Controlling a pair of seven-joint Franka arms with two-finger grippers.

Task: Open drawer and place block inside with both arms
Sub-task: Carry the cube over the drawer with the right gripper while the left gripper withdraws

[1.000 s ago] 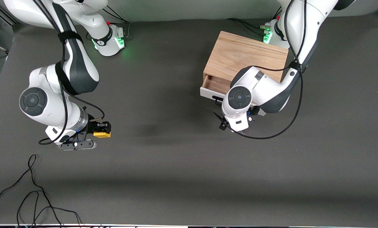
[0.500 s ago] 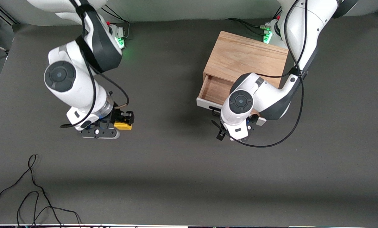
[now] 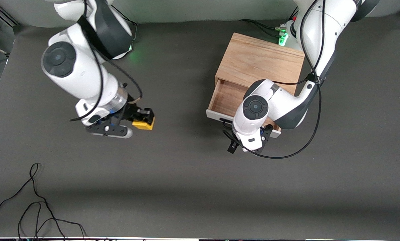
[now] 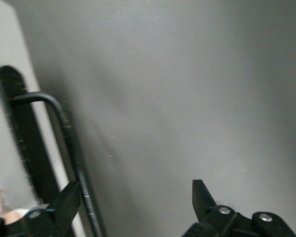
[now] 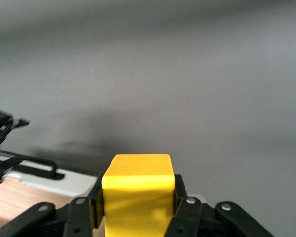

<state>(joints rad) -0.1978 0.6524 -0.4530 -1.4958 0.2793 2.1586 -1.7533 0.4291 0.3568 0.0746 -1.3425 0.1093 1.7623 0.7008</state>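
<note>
Block [image 3: 143,124]: small, bright yellow, smooth-faced cube with sharp edges, clenched between the jaws of the right gripper [image 3: 145,119], up in the air over bare dark grey surface [image 3: 186,187], toward the right arm's end and well apart from the cabinet [image 3: 260,62].

Drawer [image 3: 224,97]: pulled partly out of the light wooden cabinet, white front panel facing the front camera, wooden interior exposed; visible part of the interior bare, the remainder covered by the left arm [image 3: 273,100]. Left gripper [image 3: 245,142] at the drawer's front, jaws released and spread wide, one finger at the black bar handle [image 4: 69,143], the other clear of it over the surface.

Left wrist view only: handle's curved end and its black mounting strip on the white panel [image 4: 10,148], seen close, both fingertips [image 4: 200,192] apart. Right wrist view only: block [image 5: 138,190] filling the space between the pads, with the drawer's white front and wood edge [image 5: 19,195] farther off. Front view only: loose black cable [image 3: 36,204] lying on the surface, nearer the camera than the right gripper.
</note>
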